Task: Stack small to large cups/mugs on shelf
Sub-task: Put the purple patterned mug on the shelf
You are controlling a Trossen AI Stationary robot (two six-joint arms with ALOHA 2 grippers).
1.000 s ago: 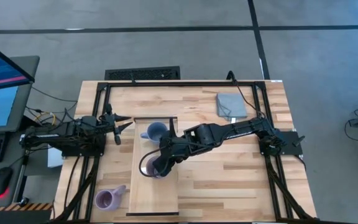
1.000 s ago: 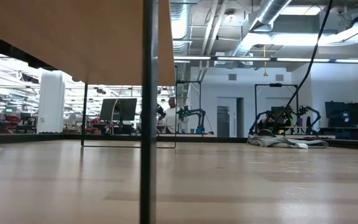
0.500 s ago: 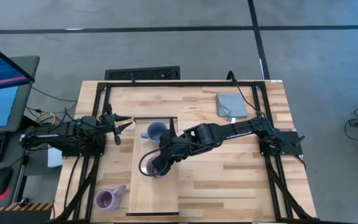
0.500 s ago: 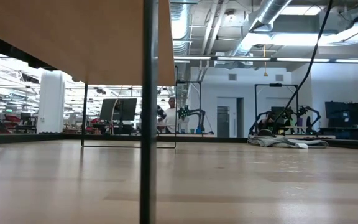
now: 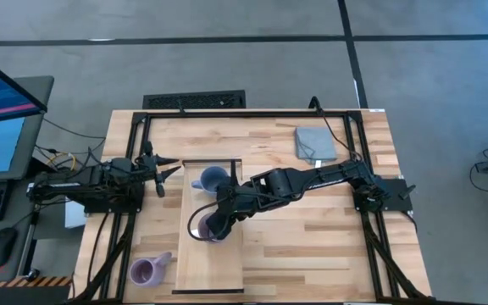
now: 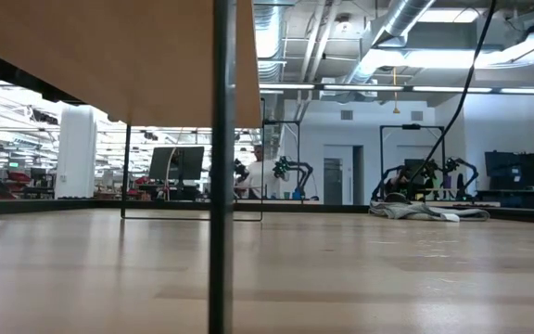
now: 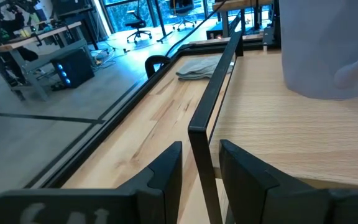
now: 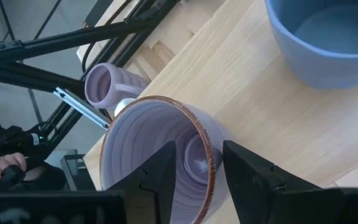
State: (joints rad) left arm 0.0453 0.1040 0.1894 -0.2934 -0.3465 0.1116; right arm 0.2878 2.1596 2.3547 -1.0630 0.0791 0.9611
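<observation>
Overhead, my right gripper (image 5: 213, 225) sits over the lavender mug (image 5: 203, 229) at the middle of the pale shelf (image 5: 211, 271), with the blue-grey mug (image 5: 213, 178) standing just beyond it toward the shelf's far end. A second, smaller lavender mug (image 5: 146, 271) stands upright on the counter (image 5: 312, 246), just off the shelf's near left corner. The left gripper (image 5: 163, 169) waits beside the shelf's far left corner, its fingers apart and holding nothing.

At counter height, none of the mugs shows; the shelf's underside (image 6: 119, 56) and its thin dark legs (image 6: 222, 167) appear.

From the left wrist, the fingers straddle the shelf's dark edge without touching it.

From the right wrist, one finger (image 8: 160, 174) is inside the lavender mug's rim (image 8: 160, 106) and the other (image 8: 250, 177) outside its wall, seemingly pinching it. My judgement: I should keep that wall grip firm and the mug level, keep it clear of the blue-grey mug, and loosen only once its base is flat on the shelf.
</observation>
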